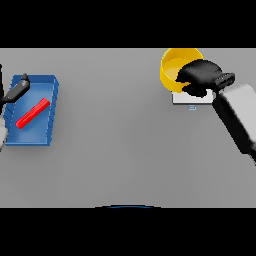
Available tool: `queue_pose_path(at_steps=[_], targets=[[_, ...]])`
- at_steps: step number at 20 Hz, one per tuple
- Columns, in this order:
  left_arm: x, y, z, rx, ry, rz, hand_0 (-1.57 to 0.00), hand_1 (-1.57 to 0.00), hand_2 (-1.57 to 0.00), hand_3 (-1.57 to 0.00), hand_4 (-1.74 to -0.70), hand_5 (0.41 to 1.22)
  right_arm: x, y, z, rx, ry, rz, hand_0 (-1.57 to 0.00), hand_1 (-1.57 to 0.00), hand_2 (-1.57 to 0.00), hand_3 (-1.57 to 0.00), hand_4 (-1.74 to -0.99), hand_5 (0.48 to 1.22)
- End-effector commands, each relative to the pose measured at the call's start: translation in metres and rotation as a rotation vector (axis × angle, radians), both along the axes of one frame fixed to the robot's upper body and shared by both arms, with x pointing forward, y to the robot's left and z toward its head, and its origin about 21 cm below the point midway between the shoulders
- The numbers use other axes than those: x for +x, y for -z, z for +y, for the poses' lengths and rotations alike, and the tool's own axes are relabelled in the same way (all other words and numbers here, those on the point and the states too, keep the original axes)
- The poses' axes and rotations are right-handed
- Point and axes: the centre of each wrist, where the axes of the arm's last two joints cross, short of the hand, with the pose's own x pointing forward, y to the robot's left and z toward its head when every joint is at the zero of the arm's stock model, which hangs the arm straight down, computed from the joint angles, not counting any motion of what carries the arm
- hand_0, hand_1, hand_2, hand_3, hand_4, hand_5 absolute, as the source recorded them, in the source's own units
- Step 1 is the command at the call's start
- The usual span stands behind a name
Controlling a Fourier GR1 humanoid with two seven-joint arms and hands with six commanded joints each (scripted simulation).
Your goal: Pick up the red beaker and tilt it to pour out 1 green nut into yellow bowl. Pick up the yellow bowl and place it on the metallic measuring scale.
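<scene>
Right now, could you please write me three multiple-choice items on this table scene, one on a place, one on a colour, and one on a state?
1. Where does the red object lie?
A. In the blue tray
B. In the yellow bowl
C. On the bare table

2. What colour is the bowl under the right hand?
A. Green
B. Yellow
C. Red

3. Where is the bowl?
A. Inside the blue tray
B. Over the scale, under the right hand
C. Under the left hand

Answers: 1 A, it lies slantwise inside the tray walls. 2 B, its rim and inside are yellow. 3 B, the dark hand lies across its near rim above the white plate.
</scene>
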Motion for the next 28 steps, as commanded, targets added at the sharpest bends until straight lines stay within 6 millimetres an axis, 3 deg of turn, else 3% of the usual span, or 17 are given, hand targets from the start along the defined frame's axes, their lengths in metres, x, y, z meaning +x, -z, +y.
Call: queue_pose_path(at_steps=[1,4,11,15,19,21,23,24,26,28], targets=[[-0.001,-0.001,0.000,0.006,0.002,-0.004,0.00,0.00,0.00,0.00,-0.74,0.699,0.003,-0.002,-0.008,0.006,0.005,-0.002,-1.57,-1.57,-1.51,-1.19,-1.741,1.221],[-0.001,-0.003,0.000,0.007,0.002,-0.001,0.00,0.00,0.00,0.00,-0.73,0.691,0.010,0.011,-0.021,0.026,0.067,0.002,-1.57,-1.57,-1.51,-1.18,-1.741,1.221],[0.000,-0.003,0.001,0.016,-0.011,0.001,0.00,0.00,0.00,0.00,-0.72,0.681,0.021,0.039,-0.052,0.013,0.161,0.015,-1.57,-1.57,-1.40,-1.36,-1.741,1.221],[-0.003,-0.001,0.003,0.010,-0.002,0.001,0.00,0.00,0.00,0.00,-0.73,0.675,0.022,0.052,-0.055,0.036,0.177,0.036,-1.57,-1.57,-1.36,-1.34,-1.741,1.221],[0.002,0.001,0.001,0.020,-0.007,0.007,0.00,0.00,0.00,0.00,-0.72,0.669,0.024,0.063,-0.052,0.067,0.164,0.048,-1.50,-1.57,-1.33,-1.46,-1.741,1.221],[0.001,-0.002,0.002,0.024,0.005,-0.001,0.00,0.00,0.00,0.00,-0.72,0.667,0.024,0.065,-0.051,0.068,0.168,0.049,-1.45,-1.50,-1.38,-1.39,-1.734,1.221],[0.002,-0.002,0.001,0.023,0.001,0.008,0.00,0.00,0.00,0.00,-0.72,0.671,0.025,0.064,-0.050,0.069,0.175,0.055,-1.49,-1.48,-1.45,-1.10,-1.737,1.221],[0.003,-0.002,-0.001,0.020,0.006,0.009,0.00,0.00,0.00,0.00,-0.72,0.671,0.026,0.063,-0.049,0.072,0.172,0.060,-1.44,-1.34,-1.29,-0.99,-1.688,1.221],[0.003,0.000,0.001,0.027,0.001,0.009,0.00,0.00,0.00,0.00,-0.72,0.668,0.025,0.058,-0.050,0.058,0.169,0.064,-0.99,-0.88,-0.92,-0.80,-1.629,1.080],[0.002,-0.002,0.001,0.026,0.002,-0.009,0.00,0.00,0.00,0.00,-0.72,0.666,0.026,0.059,-0.049,0.017,0.167,0.065,-0.63,-0.56,-0.66,-0.66,-1.593,0.987]])
